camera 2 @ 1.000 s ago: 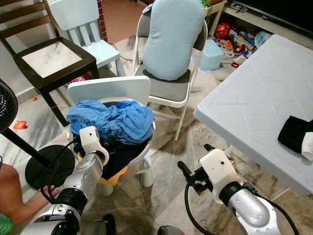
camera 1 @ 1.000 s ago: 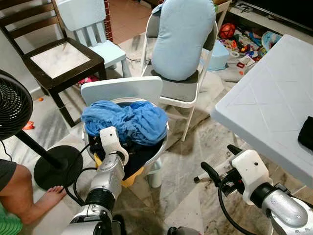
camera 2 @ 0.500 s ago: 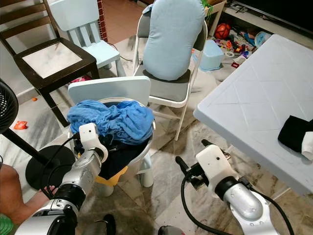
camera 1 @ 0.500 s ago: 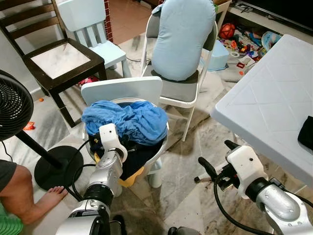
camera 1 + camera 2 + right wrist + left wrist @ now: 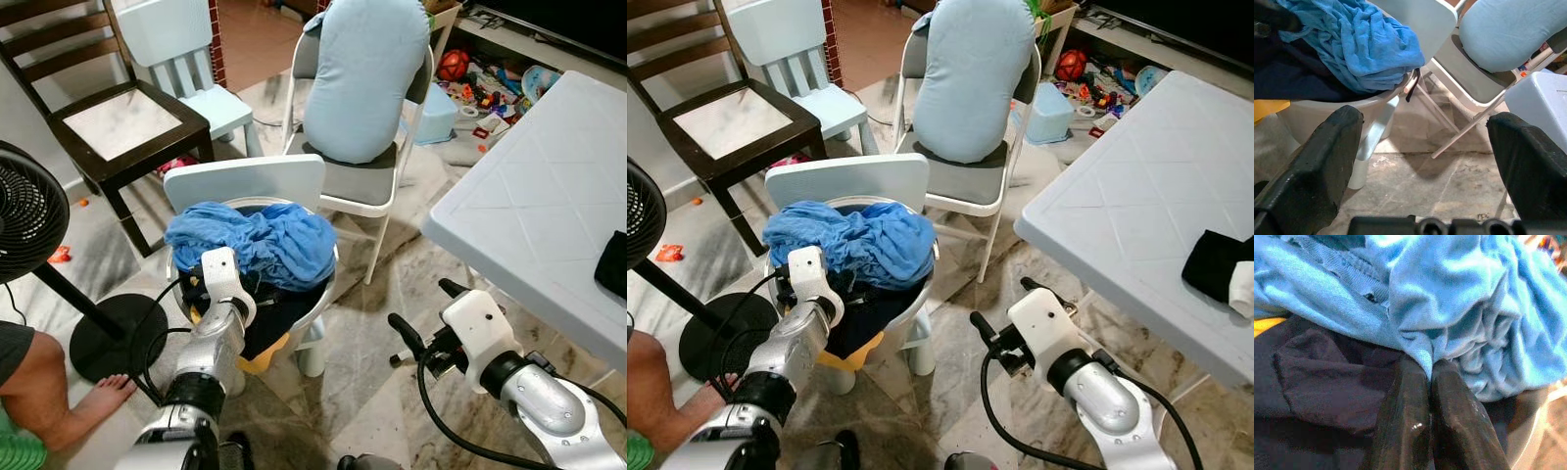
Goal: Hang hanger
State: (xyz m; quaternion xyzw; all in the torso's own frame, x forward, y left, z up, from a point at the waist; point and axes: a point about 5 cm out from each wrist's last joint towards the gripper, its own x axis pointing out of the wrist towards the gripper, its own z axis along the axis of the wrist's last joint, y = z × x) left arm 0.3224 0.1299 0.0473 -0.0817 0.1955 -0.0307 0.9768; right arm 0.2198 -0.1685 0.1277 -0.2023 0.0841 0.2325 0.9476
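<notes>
Hanger: cannot be made out among the laundry; by judgement it lies buried in the basket, under the cloth or the dark garment.

Handling, judged: a hanger is light and stiff, with a hook that snags on fabric. Take it by the neck below the hook, or by the shoulder bar. Draw it out slowly so that the soft clothes slide off and are not dragged along.

Cloth: blue, soft and crumpled, heaped to the basket's rim on the far side. The dark garment lies below it at the near side.

Left gripper: inside the basket at its near-left edge. Fingers pressed together, tips at the lower hem of the cloth and resting on the dark garment. Whether a fold is caught between them cannot be told.

Right gripper: at about table-top height over the floor, right of the basket and well apart from it. Fingers spread wide, holding nothing, pointed toward the basket.

Strap: small, dark, hanging at the basket's right rim; identity uncertain.
</notes>
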